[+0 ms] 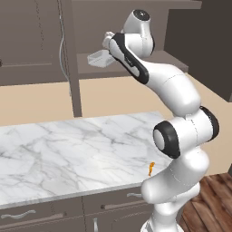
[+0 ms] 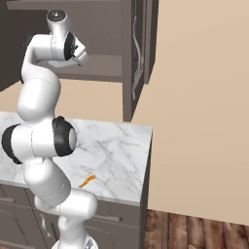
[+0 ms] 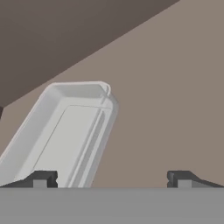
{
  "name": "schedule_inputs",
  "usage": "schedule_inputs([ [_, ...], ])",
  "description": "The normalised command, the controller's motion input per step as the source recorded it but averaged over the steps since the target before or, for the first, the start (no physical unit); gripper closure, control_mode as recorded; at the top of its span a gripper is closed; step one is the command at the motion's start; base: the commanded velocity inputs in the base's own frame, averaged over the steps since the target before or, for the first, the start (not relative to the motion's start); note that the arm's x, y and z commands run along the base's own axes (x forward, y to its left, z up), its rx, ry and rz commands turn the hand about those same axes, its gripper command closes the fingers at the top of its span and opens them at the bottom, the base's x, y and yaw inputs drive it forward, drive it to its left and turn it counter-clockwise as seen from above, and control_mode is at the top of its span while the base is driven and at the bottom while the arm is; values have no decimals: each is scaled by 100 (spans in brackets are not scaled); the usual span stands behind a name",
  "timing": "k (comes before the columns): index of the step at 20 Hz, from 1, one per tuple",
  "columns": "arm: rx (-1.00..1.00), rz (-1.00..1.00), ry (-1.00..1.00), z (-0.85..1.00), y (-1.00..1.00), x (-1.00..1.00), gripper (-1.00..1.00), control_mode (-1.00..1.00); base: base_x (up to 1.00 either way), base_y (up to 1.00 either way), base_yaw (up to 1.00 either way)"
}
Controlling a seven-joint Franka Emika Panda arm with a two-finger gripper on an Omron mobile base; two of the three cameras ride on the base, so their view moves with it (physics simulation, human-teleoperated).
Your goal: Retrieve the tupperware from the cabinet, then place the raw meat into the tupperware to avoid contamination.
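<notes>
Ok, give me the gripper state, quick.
Gripper: open, holding nothing; one fingertip sits at the near edge of the tupperware on the cabinet shelf, jaws spread wide.

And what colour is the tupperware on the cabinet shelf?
The tupperware is translucent whitish-grey; the hand view shows it best.

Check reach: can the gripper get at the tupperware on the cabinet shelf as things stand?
Probably yes. The cabinet door is open, and the gripper is at the shelf with jaws open. The tupperware lies just ahead but off to one side, by one fingertip, so it likely needs a sideways shift first.
</notes>
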Motion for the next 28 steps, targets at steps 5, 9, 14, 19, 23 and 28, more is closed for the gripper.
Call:
schedule_inputs([
  [5, 0, 0, 0, -12, 15, 0, -100, -100, 0, 0, 0],
  [9, 0, 0, 6, -17, 18, 0, -100, -100, 0, 0, 0],
  [14, 0, 0, 7, -13, 15, 2, -100, -100, 0, 0, 0],
  [19, 0, 0, 13, -13, 11, 0, -100, -100, 0, 0, 0],
  [23, 0, 0, 12, -12, 13, 0, -100, -100, 0, 0, 0],
  [28, 0, 0, 10, -12, 18, 3, 100, -100, 0, 0, 0],
])
